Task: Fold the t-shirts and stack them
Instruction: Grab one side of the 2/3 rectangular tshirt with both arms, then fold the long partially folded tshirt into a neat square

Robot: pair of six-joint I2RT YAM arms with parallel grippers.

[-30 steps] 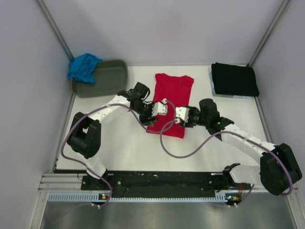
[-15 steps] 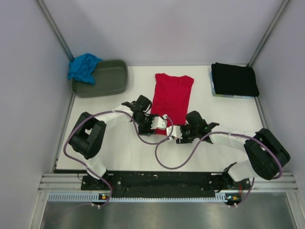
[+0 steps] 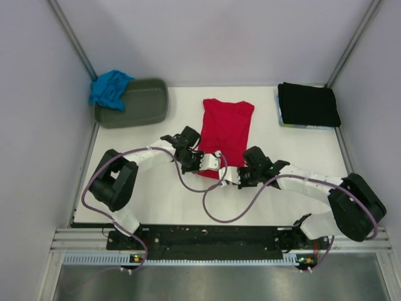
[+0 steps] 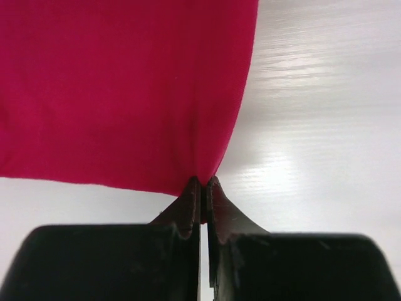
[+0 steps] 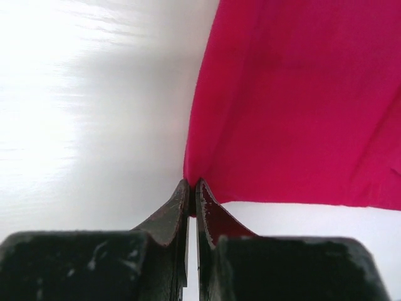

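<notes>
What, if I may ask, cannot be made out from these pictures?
- Top view: the near corners of the bright red cotton t-shirt, covered by the left end effector and right end effector.
- Wrist views: that shirt's collar and sleeves, cut off by the frame edges.
- Top view: what lies under the folded black t-shirt; only a thin pale edge shows.

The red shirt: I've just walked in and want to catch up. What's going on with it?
Both arms are working on the red t-shirt, which lies flat in the middle of the table. The left gripper and the right gripper are each shut on a corner of its near edge, ready to lift for a fold. The black t-shirt lies folded at the far right. The turquoise t-shirt sits crumpled on the tub at the far left.
</notes>
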